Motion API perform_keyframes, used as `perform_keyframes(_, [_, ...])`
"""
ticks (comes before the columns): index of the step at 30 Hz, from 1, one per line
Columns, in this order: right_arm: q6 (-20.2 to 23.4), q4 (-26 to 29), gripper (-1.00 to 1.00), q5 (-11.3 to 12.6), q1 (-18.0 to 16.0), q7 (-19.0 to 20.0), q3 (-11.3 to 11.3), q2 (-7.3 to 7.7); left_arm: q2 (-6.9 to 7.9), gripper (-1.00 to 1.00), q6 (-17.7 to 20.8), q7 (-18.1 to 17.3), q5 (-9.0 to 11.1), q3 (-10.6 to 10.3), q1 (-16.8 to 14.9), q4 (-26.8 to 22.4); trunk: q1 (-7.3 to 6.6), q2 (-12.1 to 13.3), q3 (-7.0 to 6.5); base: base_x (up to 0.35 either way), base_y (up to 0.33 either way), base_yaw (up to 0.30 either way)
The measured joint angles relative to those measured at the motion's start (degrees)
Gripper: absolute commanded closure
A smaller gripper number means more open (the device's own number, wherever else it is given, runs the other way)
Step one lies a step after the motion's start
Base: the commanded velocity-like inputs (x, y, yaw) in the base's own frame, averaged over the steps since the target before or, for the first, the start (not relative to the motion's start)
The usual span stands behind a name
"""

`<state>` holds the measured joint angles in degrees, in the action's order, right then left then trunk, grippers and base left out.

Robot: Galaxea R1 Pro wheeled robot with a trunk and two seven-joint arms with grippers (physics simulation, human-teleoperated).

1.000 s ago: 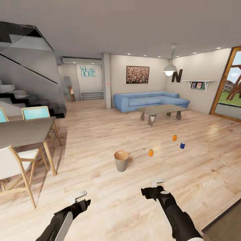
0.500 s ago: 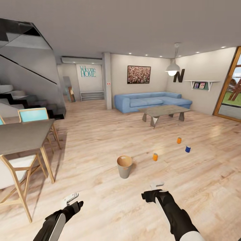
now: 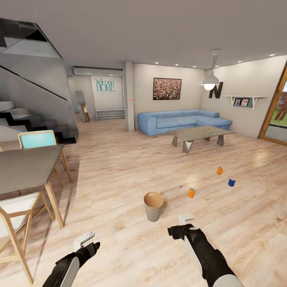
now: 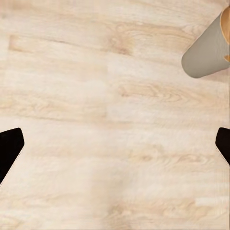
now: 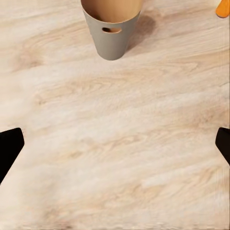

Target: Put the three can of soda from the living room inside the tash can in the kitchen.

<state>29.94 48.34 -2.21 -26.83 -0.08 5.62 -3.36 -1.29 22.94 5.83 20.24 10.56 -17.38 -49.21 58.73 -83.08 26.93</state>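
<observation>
The tash can (image 3: 153,206), grey outside with a tan rim, stands upright on the wood floor just ahead of my arms. It also shows in the wrist views (image 5: 112,28) (image 4: 206,55). Right of it stands one orange can of soda (image 3: 191,193), whose edge shows in the right wrist view (image 5: 223,7). Farther off are the second orange can (image 3: 219,170) and the dark blue can (image 3: 231,182). My left gripper (image 3: 84,240) (image 4: 115,148) and right gripper (image 3: 185,218) (image 5: 115,143) hang open and empty above bare floor, short of the bin.
A dining table (image 3: 28,167) with wooden chairs (image 3: 16,211) stands close at the left. The blue sofa (image 3: 181,120) and grey low table (image 3: 199,134) lie beyond the cans. Stairs (image 3: 36,123) rise at the far left. Wood floor spreads around the bin.
The whole picture has shifted: the camera has moved, so the bin and cans now sit lower, farther right and a little larger. My left arm shows slightly lower in the picture.
</observation>
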Motion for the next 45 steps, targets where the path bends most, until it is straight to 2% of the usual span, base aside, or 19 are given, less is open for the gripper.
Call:
perform_keyframes(2, [2.9,-1.3,-1.0,0.1,-1.3,0.0,-0.2,0.0,-0.01,-1.0,-0.1,0.0,0.0,-0.1,0.0,0.0,0.0,0.0,0.0,0.342,0.045,0.0])
perform_keyframes(4, [4.0,-2.7,-1.0,0.2,-2.4,-0.1,-0.3,0.01,-0.02,-1.0,-0.2,-0.1,-0.1,-0.1,0.0,0.0,0.0,0.0,0.0,0.344,0.029,0.0])
perform_keyframes(13, [5.7,-7.6,-1.0,0.4,-5.3,-0.1,-0.6,0.05,0.02,-1.0,-0.3,0.2,-0.3,-1.6,0.0,0.0,0.0,0.0,0.0,0.346,0.01,0.0])
perform_keyframes(19, [3.5,-8.3,-1.0,0.5,-5.7,0.1,-0.8,0.19,-0.2,-1.0,-0.2,0.7,-0.5,-2.6,0.0,0.0,0.0,0.0,0.0,0.348,0.001,0.0])
perform_keyframes(24, [-1.1,-8.5,-1.0,0.4,-5.8,0.2,-0.9,0.27,-0.89,-1.0,0.0,0.8,-0.5,-4.8,-1.0,2.1,0.0,0.0,0.0,0.348,0.0,0.0])
perform_keyframes(28, [-1.8,-8.6,-1.0,0.3,-5.8,0.2,-0.9,0.24,-0.99,-1.0,0.0,0.9,-0.6,-5.1,-2.0,4.3,0.0,0.0,0.0,0.348,0.0,0.0])
perform_keyframes(36, [-1.6,-9.7,-1.0,0.3,-5.8,0.0,-0.9,0.15,-0.98,-1.0,0.1,0.9,-0.4,-5.3,-2.4,5.5,0.0,0.0,0.0,0.348,0.0,0.0])
perform_keyframes(39, [-0.9,-12.8,-1.0,0.6,-7.2,0.0,-0.9,0.14,-1.0,-1.0,0.3,0.9,-0.4,-5.3,-2.5,5.6,0.0,0.0,0.0,0.348,0.0,0.0])
perform_keyframes(45, [-0.5,-22.0,-1.0,1.7,-11.9,0.0,-2.7,0.28,-1.06,-1.0,0.4,0.9,-0.4,-5.4,-2.5,5.7,0.0,0.0,0.0,0.348,0.0,0.0])
